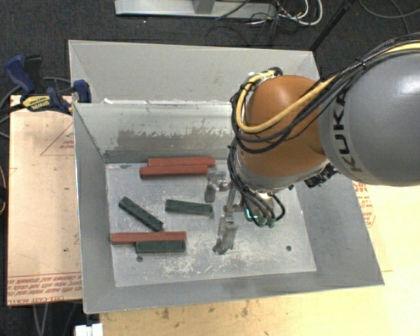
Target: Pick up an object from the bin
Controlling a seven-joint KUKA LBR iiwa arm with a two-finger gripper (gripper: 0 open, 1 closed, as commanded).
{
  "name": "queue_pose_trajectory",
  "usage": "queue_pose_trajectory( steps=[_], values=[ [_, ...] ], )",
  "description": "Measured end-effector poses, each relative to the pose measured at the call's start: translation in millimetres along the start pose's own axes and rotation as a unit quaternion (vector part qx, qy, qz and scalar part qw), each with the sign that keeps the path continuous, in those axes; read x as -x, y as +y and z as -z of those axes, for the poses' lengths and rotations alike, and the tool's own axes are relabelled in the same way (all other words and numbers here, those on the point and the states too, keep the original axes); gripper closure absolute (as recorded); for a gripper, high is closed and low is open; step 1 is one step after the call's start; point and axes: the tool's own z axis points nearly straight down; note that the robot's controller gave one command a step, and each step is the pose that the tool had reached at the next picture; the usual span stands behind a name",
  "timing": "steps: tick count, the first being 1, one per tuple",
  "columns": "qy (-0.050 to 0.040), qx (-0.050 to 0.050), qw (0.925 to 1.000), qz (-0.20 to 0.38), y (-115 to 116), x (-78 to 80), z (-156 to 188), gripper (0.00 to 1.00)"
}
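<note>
The gripper [222, 244] is seen lowered onto bare floor right of the middle of the grey bin [339, 238], below the orange cover [280, 128] of the arm [392, 117]. Whether the gripper is apart or together cannot be told, and nothing is seen held in it. The nearest thing is a short dark green bar [189, 207], laid flat near the middle of the floor. Its long axis runs almost left to right, dipping slightly to the right, and its right end is placed just beside the gripper's upper part. Behind it, close to the back wall, two long red-brown bars are laid side by side, nearly parallel, with their right ends raised a little toward the back. To the left, a tilted dark green bar [141, 213] is set on a diagonal, from upper left to lower right. Toward the front left, a third red-brown bar [147, 237] and another dark green bar [160, 246] are laid side by side, touching, both running left to right. These last three are kept well apart from the gripper, and the floor around its tip is left bare.
</note>
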Motion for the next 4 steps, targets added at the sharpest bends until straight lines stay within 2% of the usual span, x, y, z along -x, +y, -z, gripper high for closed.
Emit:
queue_pose_trajectory(
  steps=[1, 2, 3, 4],
  values=[
    [-0.0043, 0.000, 0.9981, 0.061, 0.3, 91.5, -139.4, 0.00],
    [-0.0068, 0.001, 0.9982, 0.059, 11.0, 84.4, -103.0, 0.00],
    [-0.0044, 0.001, 0.9995, 0.032, 7.4, 81.8, -105.4, 0.00],
    [-0.0033, 0.001, 0.9997, 0.023, 11.4, 80.7, -136.8, 0.00]
  ],
)
